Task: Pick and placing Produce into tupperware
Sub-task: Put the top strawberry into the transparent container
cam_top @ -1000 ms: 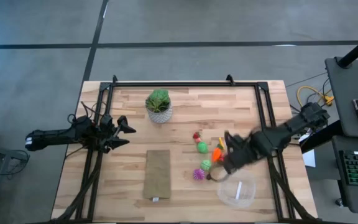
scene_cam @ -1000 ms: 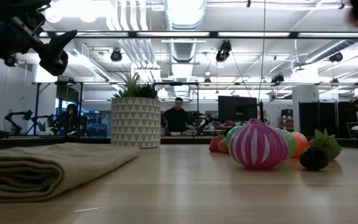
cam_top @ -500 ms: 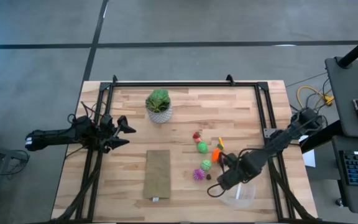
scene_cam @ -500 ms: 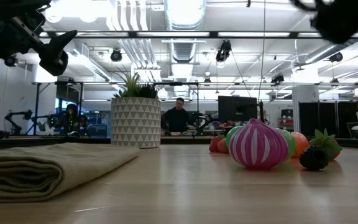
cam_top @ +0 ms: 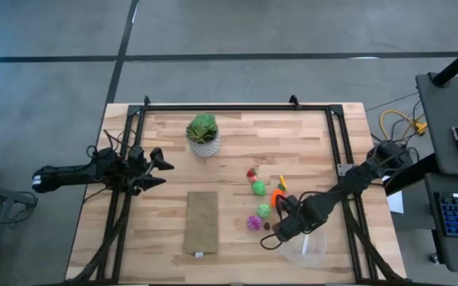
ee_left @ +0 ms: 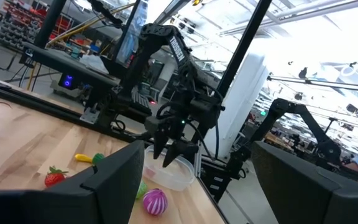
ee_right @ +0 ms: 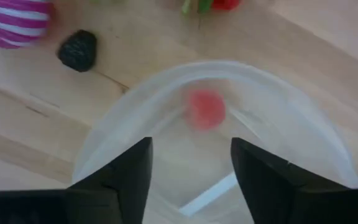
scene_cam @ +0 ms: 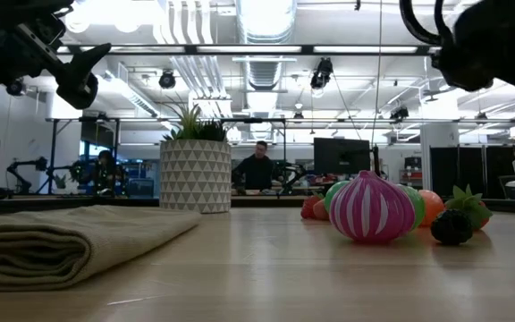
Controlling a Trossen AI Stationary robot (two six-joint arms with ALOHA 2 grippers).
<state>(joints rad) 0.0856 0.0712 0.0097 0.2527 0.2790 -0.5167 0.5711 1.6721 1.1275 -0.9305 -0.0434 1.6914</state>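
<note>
The clear round tupperware [cam_top: 308,248] stands near the table's near right corner. My right gripper [ee_right: 191,174] hangs open above it, fingers pointing down, touching nothing. A round red piece [ee_right: 205,109] shows blurred inside the tupperware's rim [ee_right: 166,78]. On the table beside the tupperware lie the magenta onion [cam_top: 254,222], a small dark piece [cam_top: 267,226], two green pieces [cam_top: 258,187], an orange carrot [cam_top: 277,195] and a strawberry [cam_top: 251,173]. My left gripper [cam_top: 161,170] waits open over the table's left edge.
A leafy plant in a white pot [cam_top: 203,137] stands toward the far side. A folded brown cloth [cam_top: 202,222] lies left of the produce. Dark frame rails [cam_top: 336,151] run along both sides. A person [scene_cam: 256,170] sits in the room beyond the table.
My right gripper has moved from beside the produce toward the table's near edge and now hangs over the tupperware. In the low view its arm has come into the picture's upper right.
</note>
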